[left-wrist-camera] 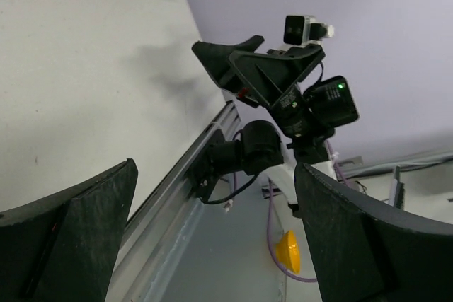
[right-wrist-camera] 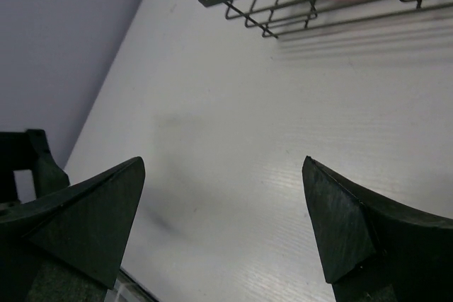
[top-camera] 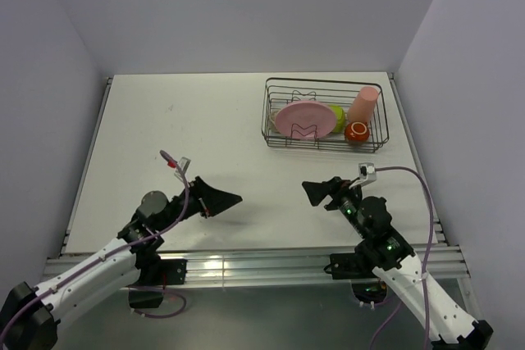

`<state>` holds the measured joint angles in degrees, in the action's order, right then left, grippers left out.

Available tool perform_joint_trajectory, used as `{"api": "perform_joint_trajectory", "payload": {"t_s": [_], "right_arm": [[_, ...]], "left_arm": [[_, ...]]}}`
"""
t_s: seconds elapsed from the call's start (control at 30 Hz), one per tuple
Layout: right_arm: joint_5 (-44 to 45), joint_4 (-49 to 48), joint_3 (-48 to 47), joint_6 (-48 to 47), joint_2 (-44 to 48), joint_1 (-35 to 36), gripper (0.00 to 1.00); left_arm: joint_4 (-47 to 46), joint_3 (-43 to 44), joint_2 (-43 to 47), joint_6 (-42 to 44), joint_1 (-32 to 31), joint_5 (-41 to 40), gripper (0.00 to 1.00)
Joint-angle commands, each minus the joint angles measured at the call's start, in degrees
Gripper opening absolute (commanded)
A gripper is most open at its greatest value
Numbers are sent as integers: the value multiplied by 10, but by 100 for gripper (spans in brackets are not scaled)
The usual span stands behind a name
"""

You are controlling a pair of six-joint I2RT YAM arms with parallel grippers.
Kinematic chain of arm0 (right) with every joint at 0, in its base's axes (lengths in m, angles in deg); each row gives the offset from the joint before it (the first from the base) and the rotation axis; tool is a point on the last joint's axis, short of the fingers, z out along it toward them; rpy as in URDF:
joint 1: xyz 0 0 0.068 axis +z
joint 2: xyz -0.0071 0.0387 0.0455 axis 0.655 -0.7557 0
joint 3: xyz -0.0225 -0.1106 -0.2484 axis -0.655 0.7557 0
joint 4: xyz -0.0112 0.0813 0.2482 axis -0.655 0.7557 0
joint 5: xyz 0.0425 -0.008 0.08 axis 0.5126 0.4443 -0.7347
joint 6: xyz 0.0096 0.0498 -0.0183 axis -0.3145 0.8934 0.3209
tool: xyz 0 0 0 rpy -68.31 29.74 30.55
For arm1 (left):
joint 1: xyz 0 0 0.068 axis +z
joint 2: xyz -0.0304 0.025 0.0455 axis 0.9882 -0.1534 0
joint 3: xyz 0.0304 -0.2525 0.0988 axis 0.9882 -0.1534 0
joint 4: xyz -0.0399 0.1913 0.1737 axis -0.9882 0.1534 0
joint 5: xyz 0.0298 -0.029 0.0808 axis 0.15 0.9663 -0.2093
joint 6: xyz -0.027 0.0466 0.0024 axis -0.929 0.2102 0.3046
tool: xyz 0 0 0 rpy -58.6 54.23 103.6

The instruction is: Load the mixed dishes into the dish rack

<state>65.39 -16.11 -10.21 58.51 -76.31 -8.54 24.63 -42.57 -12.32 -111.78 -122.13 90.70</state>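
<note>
Rack (top-camera: 267, 117) sits upper right in top view, on the table (top-camera: 189, 120). It holds a tilted plate (top-camera: 300, 118), a bowl (top-camera: 337, 117) just right of it, a tumbler (top-camera: 362, 104) at the right end and a mug (top-camera: 356, 131) below the tumbler. Left gripper (top-camera: 230, 199) is lower left and right gripper (top-camera: 310, 191) lower centre. Both have jaws wide apart and hold nothing, well apart from the rack.

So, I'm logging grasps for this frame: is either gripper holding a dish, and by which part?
Nothing is held. The left gripper and the right gripper are both open and empty; the pink plate sits in the dish rack.
</note>
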Motion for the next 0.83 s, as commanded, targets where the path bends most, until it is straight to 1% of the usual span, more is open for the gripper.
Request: {"api": "perform_joint_trajectory", "payload": {"t_s": [0.0, 0.03, 0.07, 0.1, 0.17, 0.3, 0.4, 0.43, 0.47, 0.53, 0.6, 0.8], "right_arm": [[-3, -96, 16, 6, 55, 2, 100], [2, -91, 20, 1, 72, 2, 100], [9, -82, 22, 2, 87, 2, 100], [30, -75, 22, 5, 112, 2, 100], [53, -23, 17, 7, 138, 2, 100], [94, 58, -1, -17, 236, 2, 100], [114, 78, -25, -6, 204, 2, 100], [132, 92, -29, 2, 204, 2, 100], [136, 97, -31, 6, 210, 2, 100], [139, 106, -31, 10, 234, 2, 100], [154, 108, -34, 16, 222, 2, 100], [155, 111, -32, 18, 231, 2, 100]], "left_arm": [[-196, -84, 34, -45, 0, 15, 99], [-242, -100, 47, -61, 0, 13, 99], [-252, -132, 53, -67, 0, 11, 99], [-274, -143, 63, -73, 0, 12, 99], [-289, -165, 72, -77, 0, 28, 99], [-301, -181, 105, -93, 0, 51, 99], [-300, -206, 155, -115, -1, 44, 99], [-286, -207, 184, -114, -1, 42, 99], [-255, -207, 198, -114, -1, 42, 99], [-225, -203, 233, -113, -1, 37, 99], [-196, -201, 251, -113, -1, 34, 99], [-174, -201, 270, -114, -1, 23, 99]]}}
